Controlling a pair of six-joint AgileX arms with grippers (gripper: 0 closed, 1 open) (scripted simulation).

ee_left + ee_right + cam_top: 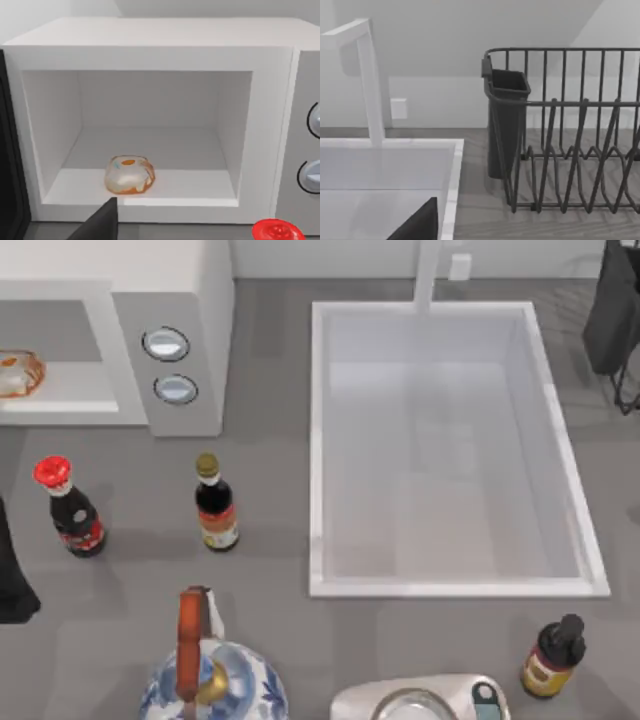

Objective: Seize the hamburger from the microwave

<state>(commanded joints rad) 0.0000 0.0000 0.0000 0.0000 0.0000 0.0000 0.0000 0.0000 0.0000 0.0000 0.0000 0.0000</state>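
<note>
The hamburger (129,174) sits near the microwave (150,60) cavity's front lip, within reach. Left claw faces it from the desk's left edge; whether it's apart, I cannot tell

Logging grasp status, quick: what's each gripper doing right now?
Left gripper: cannot be told; it faces the hamburger in the microwave.
Right gripper: cannot be told; near the sink.
</note>
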